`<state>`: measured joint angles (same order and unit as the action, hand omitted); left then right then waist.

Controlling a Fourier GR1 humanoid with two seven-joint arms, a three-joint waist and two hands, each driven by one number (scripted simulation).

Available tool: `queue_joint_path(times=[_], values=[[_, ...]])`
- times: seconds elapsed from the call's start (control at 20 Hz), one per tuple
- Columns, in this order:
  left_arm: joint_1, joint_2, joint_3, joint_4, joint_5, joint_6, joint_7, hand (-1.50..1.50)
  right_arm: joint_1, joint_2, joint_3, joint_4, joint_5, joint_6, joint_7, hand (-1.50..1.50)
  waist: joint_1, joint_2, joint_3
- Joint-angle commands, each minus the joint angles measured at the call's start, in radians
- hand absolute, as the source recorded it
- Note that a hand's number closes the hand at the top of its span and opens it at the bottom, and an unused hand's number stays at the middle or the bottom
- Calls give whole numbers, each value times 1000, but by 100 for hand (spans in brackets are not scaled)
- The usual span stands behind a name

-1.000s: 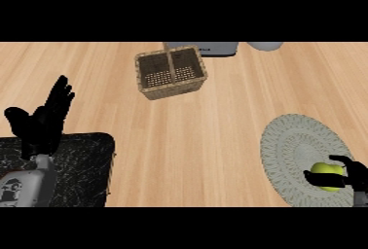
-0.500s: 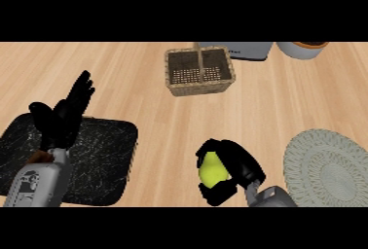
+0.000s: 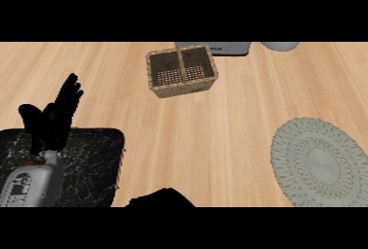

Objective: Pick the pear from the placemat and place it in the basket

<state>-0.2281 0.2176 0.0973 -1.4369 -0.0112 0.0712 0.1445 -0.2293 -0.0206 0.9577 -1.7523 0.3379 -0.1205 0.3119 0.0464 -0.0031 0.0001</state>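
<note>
1 black right hand (image 3: 161, 198) peeks at bottom edge (grip unreadable, pear out of sight, not on round grey woven placemat (image 3: 316, 163)). Probably carrying; next: reach to square wicker basket (image 3: 182, 71). Left hand (image 3: 54, 119) rests open.

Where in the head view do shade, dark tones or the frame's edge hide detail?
Head view: even light on the counter, no glare; the basket is shaded inside; the left hand partly blends into the dark slab; the right hand is cut by the lower edge, and the pear is not visible.
</note>
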Motion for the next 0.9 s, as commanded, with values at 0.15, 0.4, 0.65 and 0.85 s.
queue_joint_path(times=[0.15, 0.4, 0.65, 0.85], values=[[23, 22, 29, -31, 14, -4, 30, 0, -232, 18, 97, -142, 48, -211, 243, 150, -28, -3, -1], [14, -37, -27, -24, -34, 41, 21, 0, -320, 17, 48, -194, 44, -222, 384, 150, -31, -2, -2], [-5, -15, -10, -9, -32, 30, 13, 0, -571, 19, -114, -120, -91, -380, 505, 150, -11, 4, -2], [21, -16, 2, -5, 3, -4, -4, 0, -827, 20, -176, -10, -87, -460, 639, 150, -13, -1, -3]])
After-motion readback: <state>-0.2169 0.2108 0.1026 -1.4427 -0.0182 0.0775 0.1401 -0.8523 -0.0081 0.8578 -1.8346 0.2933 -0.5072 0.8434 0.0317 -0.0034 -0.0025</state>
